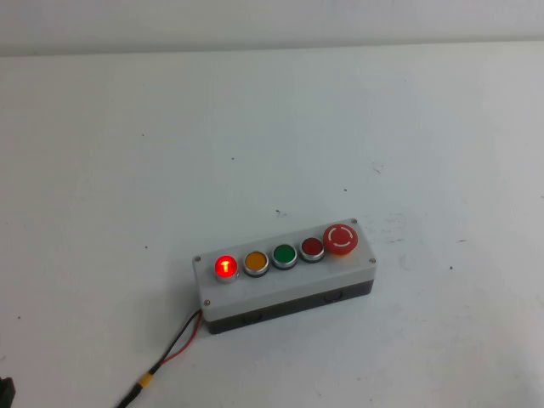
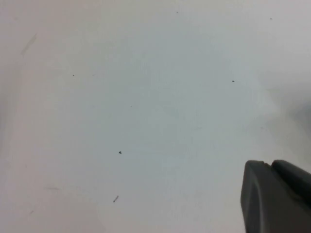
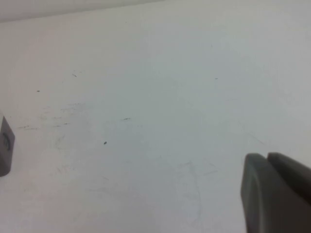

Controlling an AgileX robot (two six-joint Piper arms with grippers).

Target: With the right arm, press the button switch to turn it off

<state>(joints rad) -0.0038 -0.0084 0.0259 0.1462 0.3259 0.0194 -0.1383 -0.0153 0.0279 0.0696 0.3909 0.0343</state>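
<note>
The button switch [image 1: 225,267] glows bright red at the left end of the row on the grey box [image 1: 289,293], next to the orange button [image 1: 256,262]. Only the tip of my left gripper shows in the high view, at the bottom left corner. In the right wrist view my right gripper [image 3: 266,156] has its two dark fingers pressed together over bare white table, and one corner of the grey box [image 3: 5,145] shows at the picture's edge, well away from it. In the left wrist view my left gripper [image 2: 269,164] is shut over bare table, with no box in sight.
On the box, after the orange button, come a green button [image 1: 284,255], a darker red button [image 1: 312,248] and a big red mushroom button [image 1: 341,239]. A red and black cable [image 1: 174,348] runs from the box's left end toward the table's front edge.
</note>
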